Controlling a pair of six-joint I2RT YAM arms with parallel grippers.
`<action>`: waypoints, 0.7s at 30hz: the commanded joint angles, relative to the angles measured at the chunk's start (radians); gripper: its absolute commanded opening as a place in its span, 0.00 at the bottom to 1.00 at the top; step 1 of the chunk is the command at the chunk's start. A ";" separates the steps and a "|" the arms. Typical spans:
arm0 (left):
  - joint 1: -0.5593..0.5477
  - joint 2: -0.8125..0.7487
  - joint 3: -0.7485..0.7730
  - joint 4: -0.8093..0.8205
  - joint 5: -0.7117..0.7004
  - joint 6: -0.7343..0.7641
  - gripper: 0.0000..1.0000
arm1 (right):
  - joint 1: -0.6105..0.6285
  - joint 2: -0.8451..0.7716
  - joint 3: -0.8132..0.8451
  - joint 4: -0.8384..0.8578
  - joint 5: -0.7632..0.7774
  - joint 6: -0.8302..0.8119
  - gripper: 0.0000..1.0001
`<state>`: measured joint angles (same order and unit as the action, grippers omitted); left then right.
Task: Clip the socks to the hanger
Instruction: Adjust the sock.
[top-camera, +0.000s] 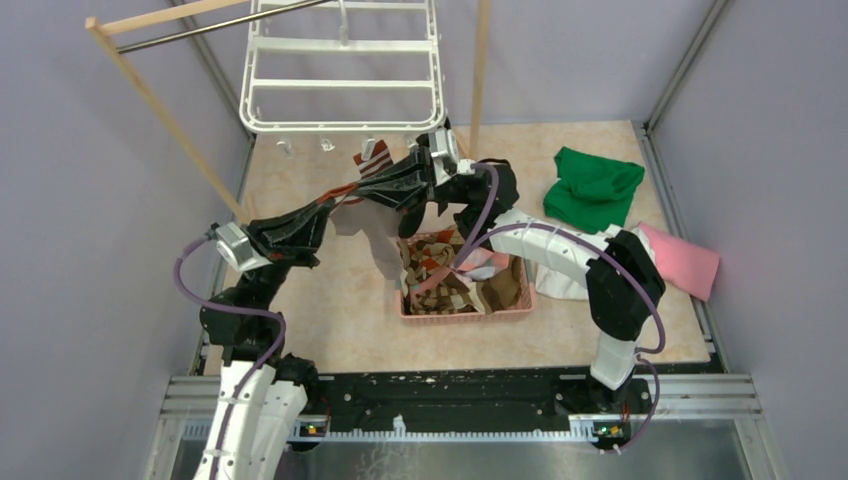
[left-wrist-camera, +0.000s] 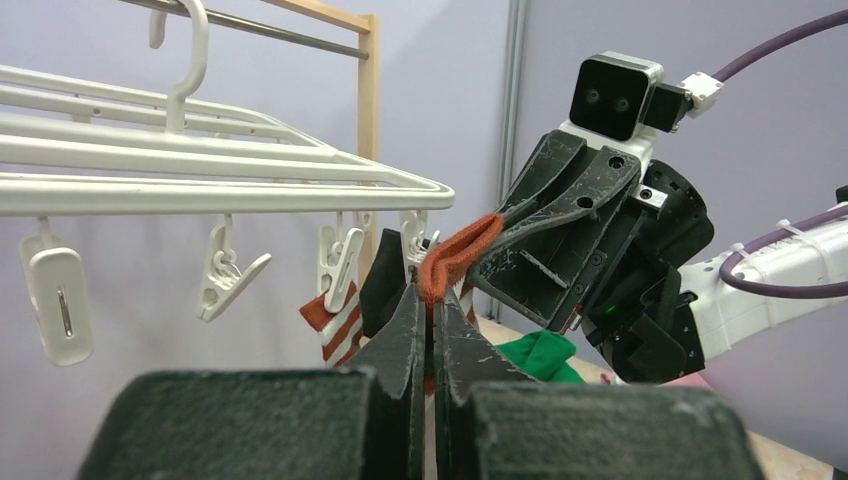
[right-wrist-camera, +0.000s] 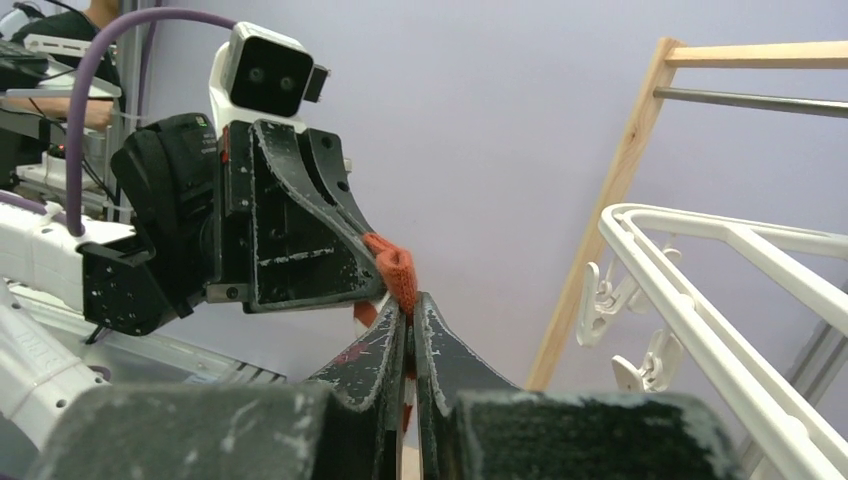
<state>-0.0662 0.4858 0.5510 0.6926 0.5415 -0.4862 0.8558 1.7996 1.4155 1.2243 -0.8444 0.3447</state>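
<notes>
The step in hand is bringing a sock (left-wrist-camera: 462, 248) up to the hanger (top-camera: 345, 127) — both arms have it. The left gripper (left-wrist-camera: 432, 305) is clamped on the orange cuff. The right gripper (right-wrist-camera: 411, 318) pinches the same cuff just beside it, so the two sets of fingertips almost meet.

The cuff sits in the air just below the hanger's near rail, which hangs over the far edge of the table (top-camera: 320, 330). The sock's body dangles toward the basket (top-camera: 462, 314) at the table's middle. A striped sock (left-wrist-camera: 335, 325) already hangs from one clip.

The next move probably calls for lifting the cuff into a free clip (left-wrist-camera: 232, 275) — one gripper would likely have to let go and squeeze that clip open. The other would then feed the cuff's edge in without losing it.
</notes>
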 joint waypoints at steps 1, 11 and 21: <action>-0.001 -0.010 -0.016 0.052 -0.003 -0.025 0.00 | 0.009 -0.029 0.047 0.067 -0.013 0.030 0.00; 0.000 -0.102 0.037 -0.267 -0.061 0.218 0.53 | -0.035 -0.071 -0.013 0.034 -0.011 0.056 0.00; 0.000 -0.011 0.156 -0.473 -0.067 0.430 0.99 | -0.079 -0.141 -0.105 -0.119 -0.012 -0.029 0.00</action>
<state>-0.0662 0.4206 0.6353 0.2855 0.4767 -0.1593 0.7876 1.7271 1.3270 1.1652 -0.8616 0.3672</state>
